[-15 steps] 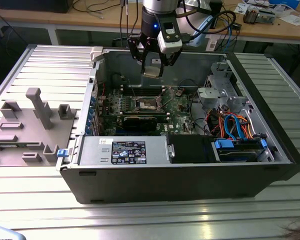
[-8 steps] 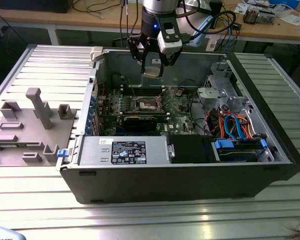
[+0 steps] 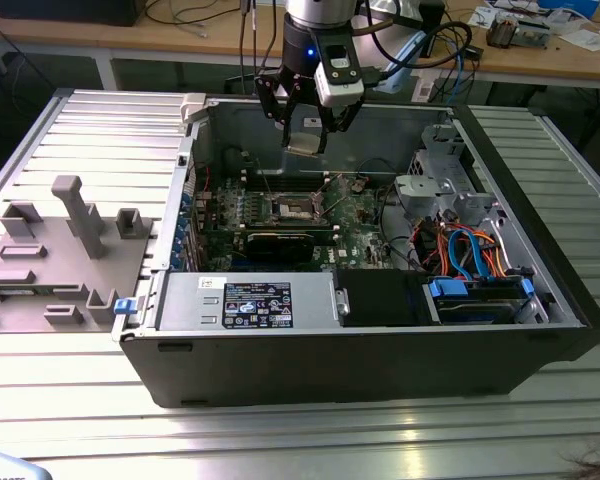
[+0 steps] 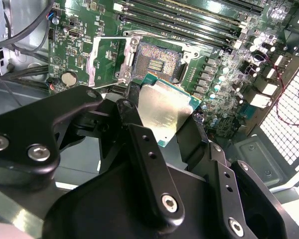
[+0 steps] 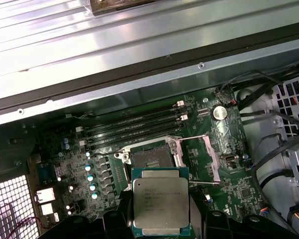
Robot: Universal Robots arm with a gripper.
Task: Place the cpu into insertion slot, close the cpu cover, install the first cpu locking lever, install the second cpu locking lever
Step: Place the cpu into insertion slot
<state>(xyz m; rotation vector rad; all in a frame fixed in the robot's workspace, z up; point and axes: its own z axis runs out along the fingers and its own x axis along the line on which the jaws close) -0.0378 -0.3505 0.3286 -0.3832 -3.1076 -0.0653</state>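
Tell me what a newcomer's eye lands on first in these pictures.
The silver chip clamped in the arm's jaws stands out first, hanging over the open computer case. Under it on the green board lies the bare square socket, its metal cover flipped open beside it.

We saw bright, even light from overhead. Glare washed the ribbed metal table [image 3: 310, 440], well apart from the fingers [image 4: 131, 107]. The cpu [image 4: 164, 112] between them shone pale with reflected light. Beneath the fingers, the motherboard [image 5: 239, 184] lay in softer shade.
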